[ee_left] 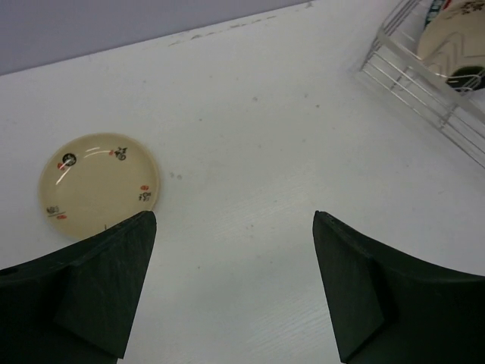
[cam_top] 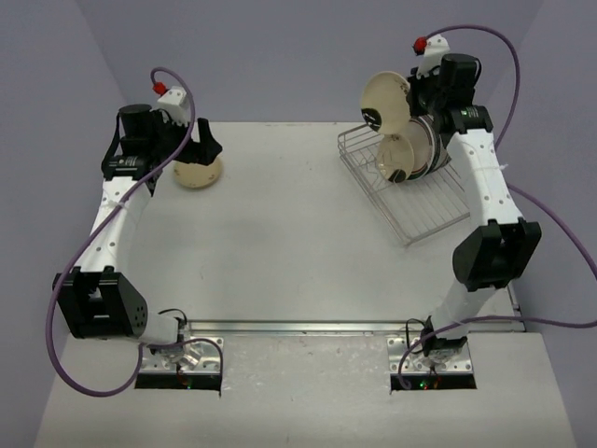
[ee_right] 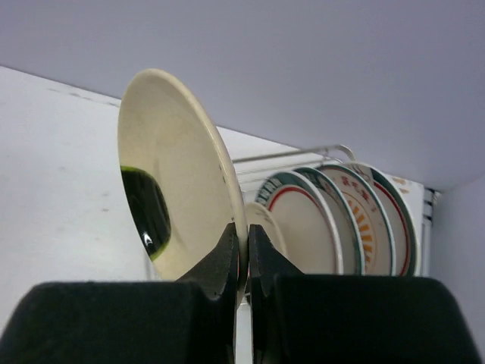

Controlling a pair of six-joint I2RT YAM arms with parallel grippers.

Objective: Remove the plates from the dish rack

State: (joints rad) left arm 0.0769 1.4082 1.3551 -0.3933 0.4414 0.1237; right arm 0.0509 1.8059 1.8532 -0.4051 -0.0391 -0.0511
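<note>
My right gripper (ee_right: 244,246) is shut on the rim of a cream plate (ee_right: 178,182) and holds it on edge above the wire dish rack (cam_top: 415,201); the plate (cam_top: 387,100) also shows in the top view. Several plates stay upright in the rack, one small cream one (ee_right: 265,224) and larger ones with green and red rims (ee_right: 303,220). A small cream plate (cam_top: 198,171) lies flat on the table at the far left, also in the left wrist view (ee_left: 98,182). My left gripper (ee_left: 235,284) is open and empty above the table, to the right of that plate.
The rack's near corner (ee_left: 424,72) shows at the top right of the left wrist view. The white table (cam_top: 280,243) lies between the two arms. Purple walls close the back and sides.
</note>
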